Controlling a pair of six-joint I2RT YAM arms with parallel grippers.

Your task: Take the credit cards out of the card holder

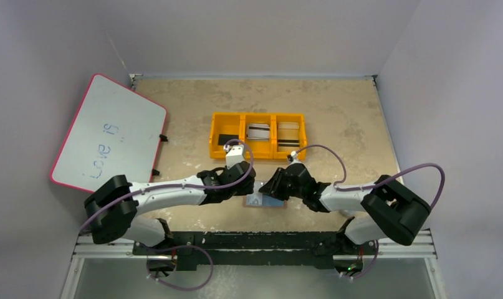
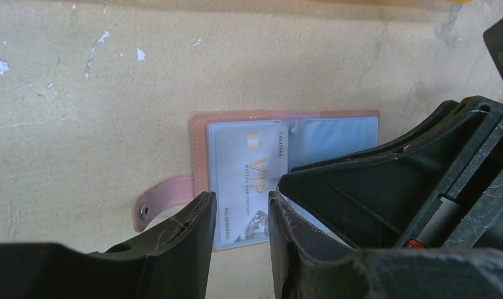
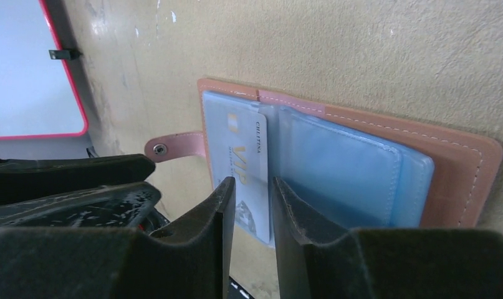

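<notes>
- Surface and room: a mottled beige table (image 1: 336, 112) enclosed by plain pale grey walls (image 1: 267, 31). A red-rimmed whiteboard (image 1: 108, 134) reading "Love is" lies tilted at the left. An orange three-compartment tray (image 1: 258, 114) sits mid-table.
- Task's thing: the card holder (image 3: 460, 168), tan-pink leather with pale stitching, lies open and flat near the table's near edge, between the two arms. Its snap tab (image 2: 161, 199) is stretched out to one side. Pale blue clear sleeves (image 3: 342, 168) fill the inside. A pale blue-grey credit card (image 2: 245, 180) printed "VIP" in gold sits in one half.
- Grippers: the left gripper (image 2: 239, 202) and right gripper (image 3: 253, 185) both hang over the card's near edge, jaws parted by a narrow gap. Neither visibly holds anything, though fingertip contact with the card cannot be told.
- Views compared: only the overhead camera shows the tray, walls and both arms converging. The wrist cameras alone resolve the card's print and the stitching.
</notes>
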